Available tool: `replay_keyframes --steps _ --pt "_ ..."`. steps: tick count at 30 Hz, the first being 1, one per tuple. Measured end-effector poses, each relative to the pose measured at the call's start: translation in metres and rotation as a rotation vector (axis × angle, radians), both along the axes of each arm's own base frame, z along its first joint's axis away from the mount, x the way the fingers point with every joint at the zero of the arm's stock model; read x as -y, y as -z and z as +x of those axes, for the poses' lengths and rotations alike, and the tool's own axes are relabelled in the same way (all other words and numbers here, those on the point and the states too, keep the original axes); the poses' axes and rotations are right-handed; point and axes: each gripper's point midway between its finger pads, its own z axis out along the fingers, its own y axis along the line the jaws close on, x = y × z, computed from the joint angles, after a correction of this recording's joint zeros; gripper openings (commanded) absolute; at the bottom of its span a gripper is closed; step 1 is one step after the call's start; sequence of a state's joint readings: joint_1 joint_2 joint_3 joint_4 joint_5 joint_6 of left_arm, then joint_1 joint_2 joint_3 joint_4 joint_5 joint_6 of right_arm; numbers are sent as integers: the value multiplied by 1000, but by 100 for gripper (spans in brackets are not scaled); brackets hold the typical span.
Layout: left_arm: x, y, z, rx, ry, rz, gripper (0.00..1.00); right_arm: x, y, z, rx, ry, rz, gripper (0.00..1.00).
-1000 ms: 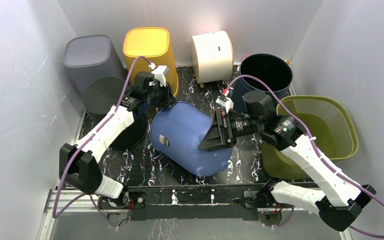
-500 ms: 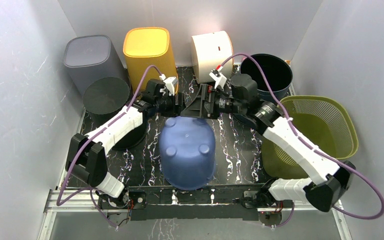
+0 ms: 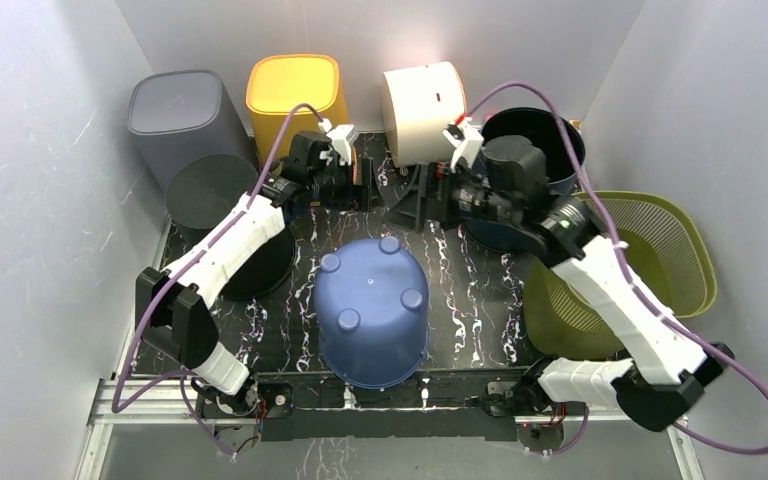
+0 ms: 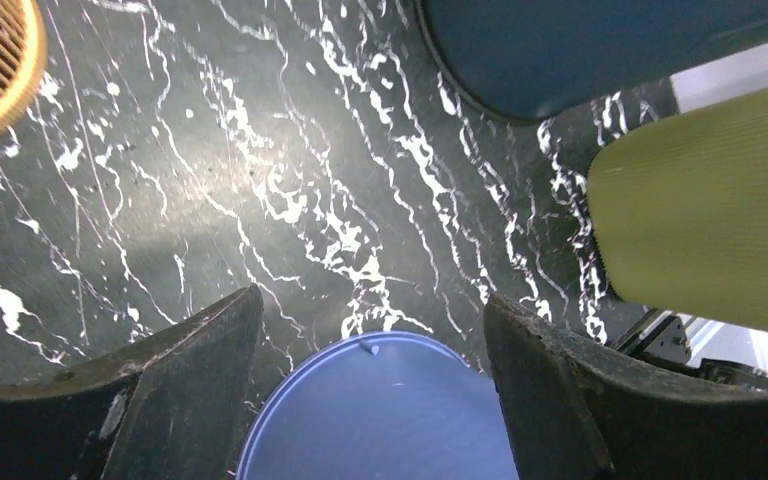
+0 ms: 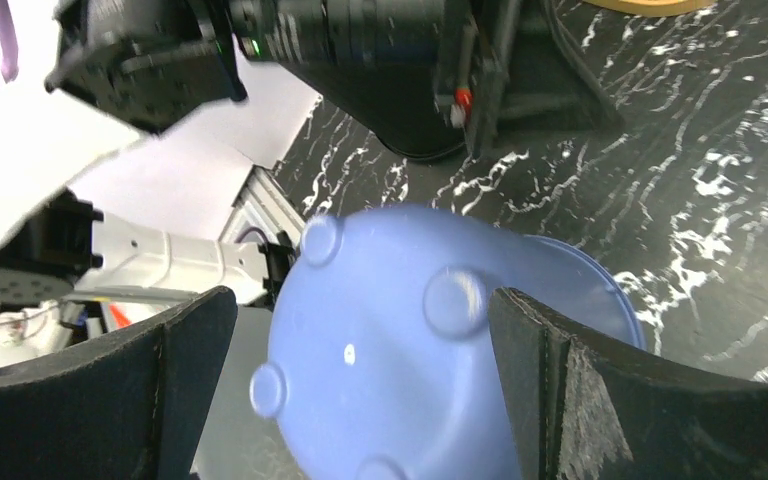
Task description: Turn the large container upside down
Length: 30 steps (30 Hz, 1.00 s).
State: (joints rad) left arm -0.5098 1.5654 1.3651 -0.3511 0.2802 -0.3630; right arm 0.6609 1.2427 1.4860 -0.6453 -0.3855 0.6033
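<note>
Top view: blue plastic bin (image 3: 372,310) stands mouth-down, feet up, on the marbled tabletop (image 3: 460,300).
Left wrist: left gripper (image 4: 370,330) jaws apart, empty, clear of bin.
Right wrist: right gripper (image 5: 360,320) spread wide, empty.
Bin judged light, stiff, slick-walled; grip at rim.

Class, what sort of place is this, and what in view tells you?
Probably a robot test cell: white walls box in a black marbled table, a left arm and right arm are bolted at its near edge, and a yellow bin and green basket stand near the upturned blue container.
</note>
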Motion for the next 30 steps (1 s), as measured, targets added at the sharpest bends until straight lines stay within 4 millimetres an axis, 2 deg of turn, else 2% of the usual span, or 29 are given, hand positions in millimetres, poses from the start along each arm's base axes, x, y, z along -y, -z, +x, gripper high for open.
replay_keyframes --steps 3,5,8,10,11,15,18,20,23,25,30 --pt "0 -31 7 57 -5 -11 82 25 -10 -25 58 -13 -41 98" --pt "0 -58 11 107 -5 -23 83 41 -8 -47 76 -38 -63 97" --pt "-2 -105 9 201 0 -53 85 59 20 -79 29 -94 -116 97" --pt "-7 -139 1 267 7 -76 86 68 49 -100 -46 -141 -153 96" --pt "-13 -160 -8 312 12 -93 87 70 65 -108 -94 -166 -170 96" --pt "-37 -215 -53 435 25 -145 88 66 120 -134 -292 -247 -181 97" --pt "-54 -242 -92 491 44 -187 88 58 140 -141 -382 -267 -151 98" --pt "-61 -247 -118 496 76 -211 86 51 141 -137 -392 -255 -122 98" --pt "-66 -236 -150 433 139 -226 81 36 135 -118 -372 -209 -77 98" --pt "-65 -221 -163 362 174 -219 81 23 134 -95 -362 -138 -50 98" --pt "-67 -186 -181 208 212 -179 82 -1 139 -27 -335 86 -1 98"
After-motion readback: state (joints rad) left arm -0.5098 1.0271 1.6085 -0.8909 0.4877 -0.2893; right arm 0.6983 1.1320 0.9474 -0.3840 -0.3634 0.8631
